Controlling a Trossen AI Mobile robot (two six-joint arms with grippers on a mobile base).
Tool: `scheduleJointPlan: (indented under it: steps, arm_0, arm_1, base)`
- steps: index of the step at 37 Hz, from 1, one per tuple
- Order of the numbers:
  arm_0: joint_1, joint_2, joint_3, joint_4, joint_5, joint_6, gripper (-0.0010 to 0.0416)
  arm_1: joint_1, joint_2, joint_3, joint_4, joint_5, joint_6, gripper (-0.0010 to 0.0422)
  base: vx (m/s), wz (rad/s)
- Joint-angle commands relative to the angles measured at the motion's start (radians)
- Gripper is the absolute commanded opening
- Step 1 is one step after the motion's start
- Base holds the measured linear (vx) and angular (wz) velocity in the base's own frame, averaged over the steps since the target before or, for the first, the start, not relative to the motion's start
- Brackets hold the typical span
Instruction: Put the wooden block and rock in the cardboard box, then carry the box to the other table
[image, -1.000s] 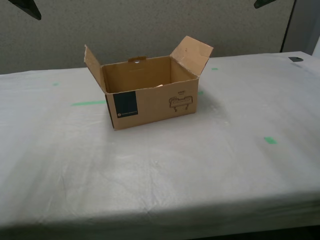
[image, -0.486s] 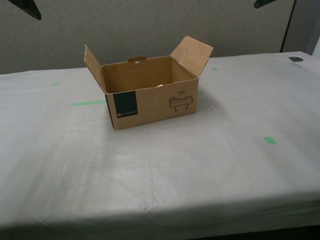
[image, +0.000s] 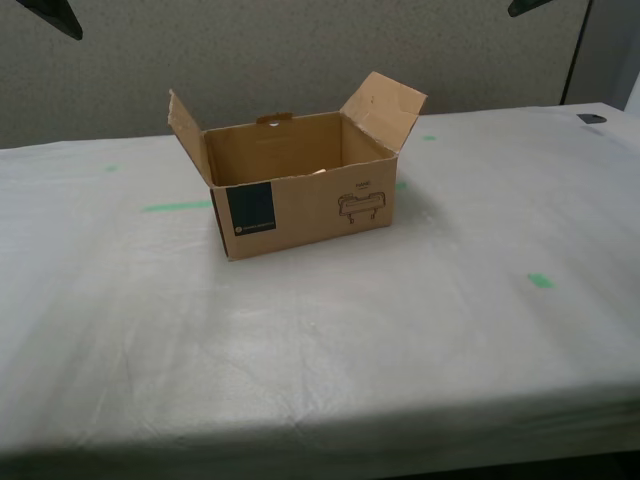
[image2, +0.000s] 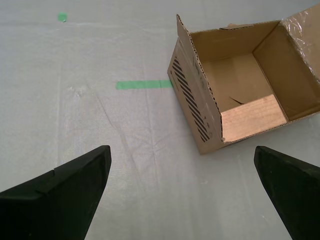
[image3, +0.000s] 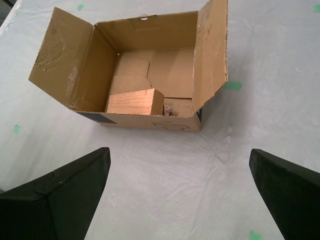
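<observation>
The cardboard box (image: 300, 205) stands open on the other table (image: 420, 330), flaps spread, blue label facing the exterior camera. Inside it the wooden block (image3: 135, 101) lies against the near wall, and the small rock (image3: 168, 109) sits right beside it. The block (image2: 252, 117) also shows in the second wrist view; the rock is hidden there. My first gripper (image3: 178, 152) hangs open above the cloth short of the box (image3: 150, 65). My second gripper (image2: 181, 148) is open too, off to the box's (image2: 200, 100) striped side. Neither touches anything.
Green tape marks dot the white cloth: a strip (image: 176, 206) at the box's side toward the exterior view's left and a small patch (image: 540, 281) toward its right. A small dark object (image: 590, 118) lies far back right. A grey wall panel (image: 300, 50) stands behind the table.
</observation>
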Motion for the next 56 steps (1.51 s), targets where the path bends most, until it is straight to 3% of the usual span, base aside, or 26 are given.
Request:
scheduleJointPlan:
  steps: [1,56]
  arm_0:
    - [0.0,-0.001,0.0,0.0,0.001,0.002,0.0387]
    - [0.0,-0.001,0.0,0.0,0.001,0.002,0.0387]
  arm_1:
    - [0.0,0.0,0.001,0.0,-0.001,0.003,0.0391]
    - [0.0,0.0,0.0,0.002,-0.001,0.003,0.0391]
  base:
    - [0.0,0.0]
    - [0.0,0.0]
